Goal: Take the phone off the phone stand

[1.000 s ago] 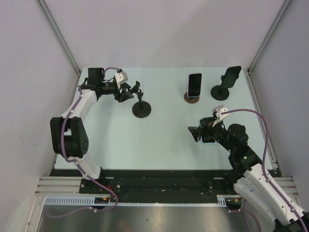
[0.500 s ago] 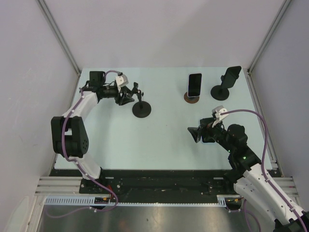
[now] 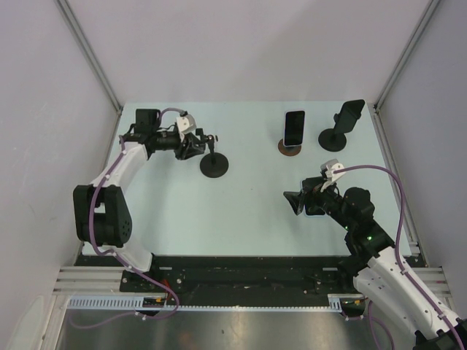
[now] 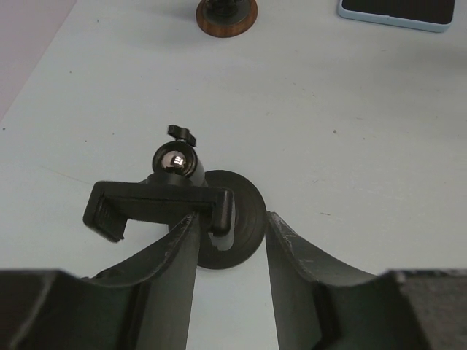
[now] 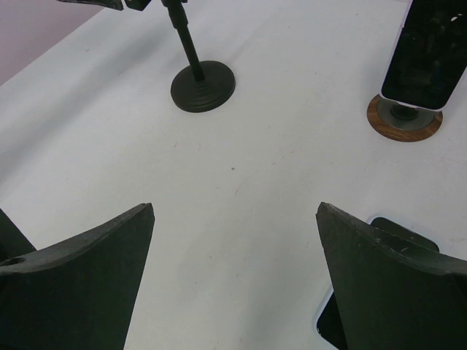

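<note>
Black phone-stand clamp (image 4: 157, 208): left claw (image 4: 232, 219) part-open, fingers straddling its end, not clenched. Right claw (image 5: 235, 211) spread wide, holding nothing.

Bright, even overhead light; soft shadows, blurred foreground.

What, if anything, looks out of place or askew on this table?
Nothing is spilled or broken. One oddity: the left end effector is open around the clamp end of a black stand that holds no phone, while the upright phone rests on the wooden-base stand and a flat phone lies beside the right end effector.
</note>
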{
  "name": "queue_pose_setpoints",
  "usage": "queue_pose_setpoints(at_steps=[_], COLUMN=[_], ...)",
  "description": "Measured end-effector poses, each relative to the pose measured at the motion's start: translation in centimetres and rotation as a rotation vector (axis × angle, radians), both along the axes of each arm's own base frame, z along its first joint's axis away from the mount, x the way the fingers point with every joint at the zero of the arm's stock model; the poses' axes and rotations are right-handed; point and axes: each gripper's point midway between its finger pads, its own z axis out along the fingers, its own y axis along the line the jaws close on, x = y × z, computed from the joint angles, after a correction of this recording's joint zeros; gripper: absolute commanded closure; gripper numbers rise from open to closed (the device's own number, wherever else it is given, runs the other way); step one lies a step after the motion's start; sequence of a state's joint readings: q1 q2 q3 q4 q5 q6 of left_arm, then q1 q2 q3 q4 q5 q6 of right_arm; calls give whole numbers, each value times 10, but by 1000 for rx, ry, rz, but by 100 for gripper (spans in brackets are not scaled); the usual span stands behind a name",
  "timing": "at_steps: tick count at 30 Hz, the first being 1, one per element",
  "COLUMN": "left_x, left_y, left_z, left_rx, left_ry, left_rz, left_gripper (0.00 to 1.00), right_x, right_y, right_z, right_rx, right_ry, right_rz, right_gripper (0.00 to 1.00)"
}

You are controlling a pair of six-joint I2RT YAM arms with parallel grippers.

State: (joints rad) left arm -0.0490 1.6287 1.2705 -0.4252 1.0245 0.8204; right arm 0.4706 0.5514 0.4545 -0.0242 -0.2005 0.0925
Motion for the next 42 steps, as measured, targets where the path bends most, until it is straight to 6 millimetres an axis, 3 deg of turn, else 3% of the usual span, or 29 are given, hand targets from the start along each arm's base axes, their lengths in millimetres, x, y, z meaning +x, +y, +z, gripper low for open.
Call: queue_pose_setpoints(at_steps=[9, 15, 20, 27, 32, 36, 42], left_x=[-6, -5, -5, -13, -12, -13, -23], left_y=[-18, -19, -22, -44, -43, -41, -52], left_z=[-6, -12, -16, -28, -34, -27, 1], left_rx=[36, 63, 66, 127, 160, 172, 115], left_ry=[27, 60, 139, 248, 325, 344, 336], left_rz=[-6, 34, 96, 212, 382, 524, 694], left_gripper=[64, 65, 58, 50, 29, 25, 28], right_x=[-1, -1, -1, 0, 0, 0, 0], right_y=[0, 0, 0, 0, 0, 0, 0], right_z=[1, 1, 1, 1, -1, -2, -2], right_rx=[2, 2, 2, 1, 1, 1, 0], right_ry=[-3, -3, -3, -3, -2, 0, -1], right_rz=[2, 1, 1, 1, 1, 1, 0], right_gripper=[1, 1, 1, 1, 1, 1, 2])
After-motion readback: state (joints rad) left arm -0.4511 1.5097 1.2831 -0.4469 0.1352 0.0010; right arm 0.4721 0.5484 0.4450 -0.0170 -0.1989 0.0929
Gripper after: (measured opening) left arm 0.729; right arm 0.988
